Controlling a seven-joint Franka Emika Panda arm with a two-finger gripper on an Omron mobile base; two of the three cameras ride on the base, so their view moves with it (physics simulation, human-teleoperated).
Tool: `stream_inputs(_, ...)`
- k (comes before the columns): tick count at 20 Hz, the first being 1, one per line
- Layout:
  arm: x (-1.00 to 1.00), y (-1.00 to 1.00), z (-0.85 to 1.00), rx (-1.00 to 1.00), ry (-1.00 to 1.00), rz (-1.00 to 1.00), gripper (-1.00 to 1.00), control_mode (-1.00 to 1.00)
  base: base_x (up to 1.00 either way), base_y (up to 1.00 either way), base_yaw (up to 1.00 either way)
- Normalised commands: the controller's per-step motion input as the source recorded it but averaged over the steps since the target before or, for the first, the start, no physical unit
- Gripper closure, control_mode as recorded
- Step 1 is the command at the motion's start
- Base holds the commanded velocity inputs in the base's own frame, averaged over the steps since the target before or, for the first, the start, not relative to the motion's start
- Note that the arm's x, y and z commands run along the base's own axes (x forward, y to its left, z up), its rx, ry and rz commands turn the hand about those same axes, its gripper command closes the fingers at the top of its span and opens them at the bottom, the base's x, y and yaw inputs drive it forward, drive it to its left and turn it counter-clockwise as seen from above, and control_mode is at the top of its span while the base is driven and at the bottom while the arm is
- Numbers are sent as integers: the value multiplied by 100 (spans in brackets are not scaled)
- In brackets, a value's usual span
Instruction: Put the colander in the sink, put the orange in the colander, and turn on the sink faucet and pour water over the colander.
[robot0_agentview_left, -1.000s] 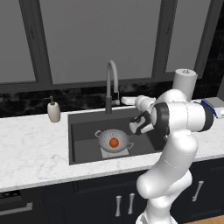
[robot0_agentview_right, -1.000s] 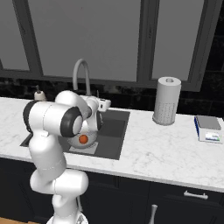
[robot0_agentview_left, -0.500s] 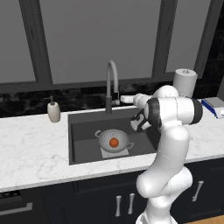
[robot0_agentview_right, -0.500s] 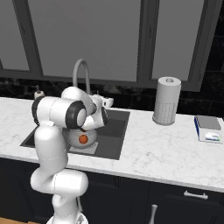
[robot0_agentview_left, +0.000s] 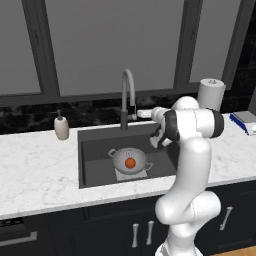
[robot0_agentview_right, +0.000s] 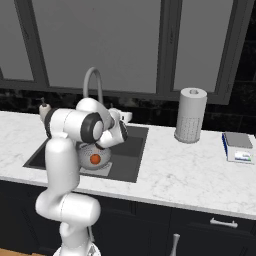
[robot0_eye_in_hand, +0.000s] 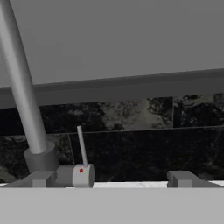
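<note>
My orange (robot0_agentview_left: 130, 162) sits in the colander (robot0_agentview_left: 129, 159), mid-frame in the sink (robot0_agentview_left: 95, 165). The sink faucet (robot0_agentview_left: 127, 97) stands behind, soap dispenser (robot0_agentview_left: 61, 126) far left.

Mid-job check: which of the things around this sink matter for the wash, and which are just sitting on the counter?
Part of the job:
- colander, in the sink
- orange, inside the colander
- sink faucet with its lever
- claw, open near the lever

Just lying about:
- soap dispenser
- paper towel roll
- small scale
</note>
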Motion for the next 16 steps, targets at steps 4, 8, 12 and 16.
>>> stream_inputs(4, 19, 0, -44, 0, -10, 1, -100, -100, 0, 0, 0)
stream_inputs(8, 20, 0, -34, 0, -8, 0, -100, -100, 0, 0, 0)
stream_inputs(12, 21, 7, -25, 0, -5, 0, -100, -100, 0, 0, 0)
stream_inputs(16, 20, 11, -18, 0, -4, 0, -100, -100, 0, 0, 0)
